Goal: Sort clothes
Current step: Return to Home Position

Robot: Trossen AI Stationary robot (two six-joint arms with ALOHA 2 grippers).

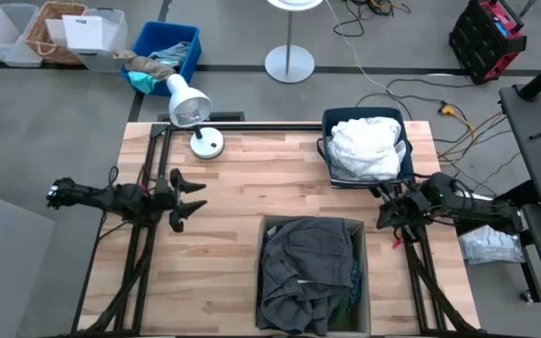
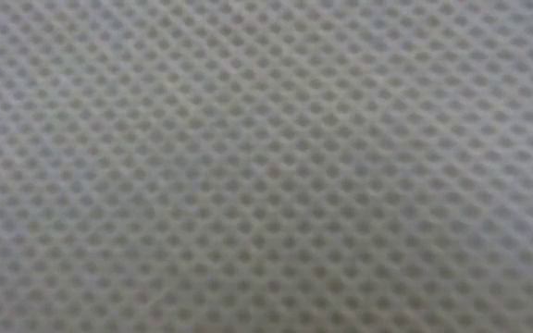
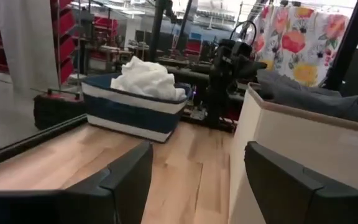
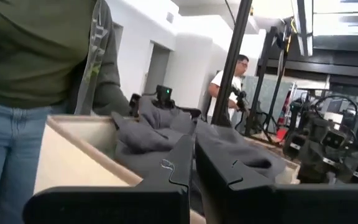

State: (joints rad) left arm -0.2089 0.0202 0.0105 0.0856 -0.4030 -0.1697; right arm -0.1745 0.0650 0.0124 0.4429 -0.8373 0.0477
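Charcoal grey clothes (image 1: 303,272) crumpled in a heap, filling the tan organizer (image 1: 360,230) to its rim. Sliver of greenish cloth (image 1: 354,286) tucked against that organizer's right inner wall, too little showing to tell what garment.

White clothes (image 1: 366,148) mounded above the rim of the blue organizer (image 1: 332,122), just beyond the tan organizer's far right corner and apart from it. White bands on the blue organizer's wall in the left wrist view.

Left gripper (image 1: 193,197) well to the left of the tan organizer, level with its far edge, well above the bare wooden table (image 1: 242,188). Fingers part open, nothing between them. Tan organizer's wall close beside one finger in the left wrist view.

Right gripper (image 1: 388,214) just off the tan organizer's far right corner, near the blue organizer's front. Fingers pressed together, only a thin slit between, holding nothing.

Desk lamp (image 1: 188,105) beyond the tan organizer and to its left, base on the wood. Blue bin (image 1: 191,42) of teal and tan rags (image 1: 153,66) farther beyond, on the floor.

Low view filled edge to edge with pale mesh weave (image 2: 266,166); not possible to say what it belongs to.

Person in a green jacket and jeans (image 4: 36,68) close behind the tan organizer in the right wrist view; another person in a white shirt (image 4: 225,87) much farther beyond it.
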